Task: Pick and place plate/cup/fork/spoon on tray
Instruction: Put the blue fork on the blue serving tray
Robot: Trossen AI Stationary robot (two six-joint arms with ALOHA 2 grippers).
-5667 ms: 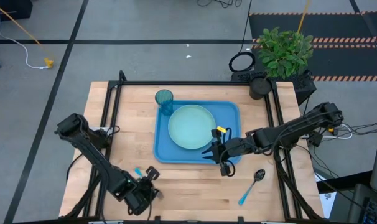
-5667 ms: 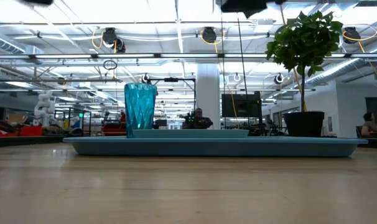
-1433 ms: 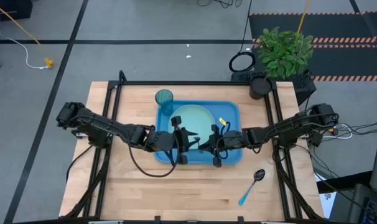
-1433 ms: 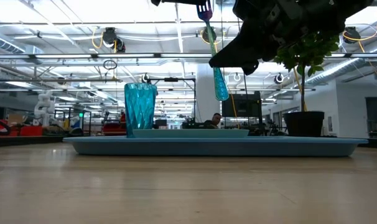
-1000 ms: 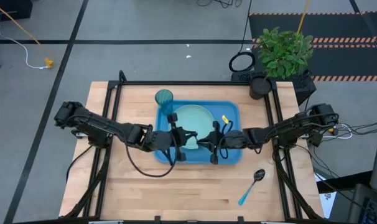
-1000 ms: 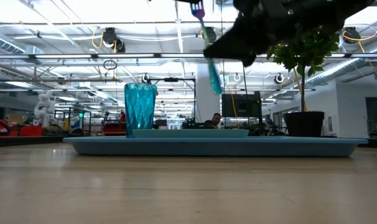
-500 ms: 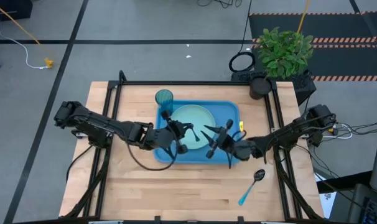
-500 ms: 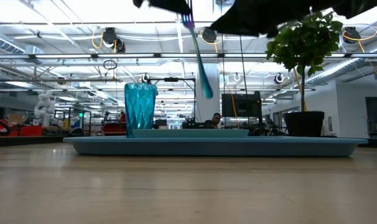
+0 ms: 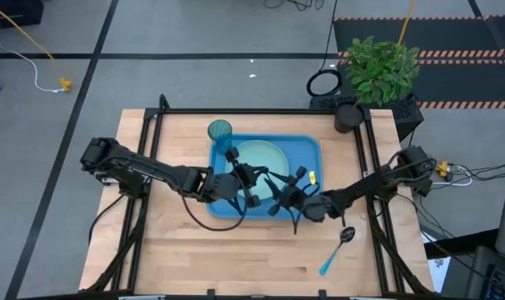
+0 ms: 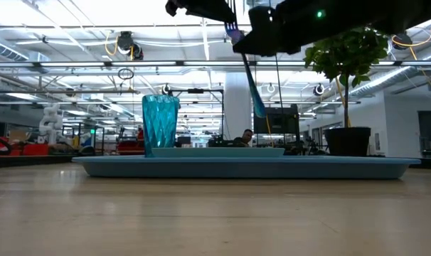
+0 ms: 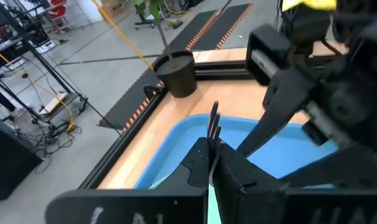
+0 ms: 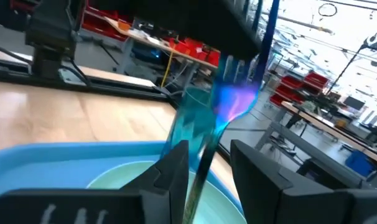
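The blue tray (image 9: 307, 146) holds the mint-green plate (image 9: 257, 158) and the teal cup (image 9: 220, 133), which stands at its far left corner. The cup also shows in the low view (image 10: 161, 124). My left gripper (image 9: 249, 185) is shut on the fork (image 10: 252, 85) above the tray. My right gripper (image 9: 279, 198) is open, with one finger on either side of the fork's handle (image 12: 203, 158); I cannot tell if they touch it. The spoon (image 9: 337, 248) lies on the table near the right, off the tray. My left gripper pinches the fork between its two fingers just below the tines (image 11: 213, 121), which stick out past the fingertips. The fork is lifted clear above the tray, tilted, tines up and light blue handle end (image 10: 259, 108) hanging down.
A potted plant (image 9: 377, 71) stands at the table's far right corner. Black frame rails (image 9: 152, 150) run along the table's left and right sides. Bare wood lies along the near edge (image 9: 236, 250).
My right gripper has moved a little toward the table's far side and turned. It has then come in toward the fork, until its fingers stand around the handle. My left gripper has risen and come in from the table's near left, turning, and now holds the fork lifted over the tray.
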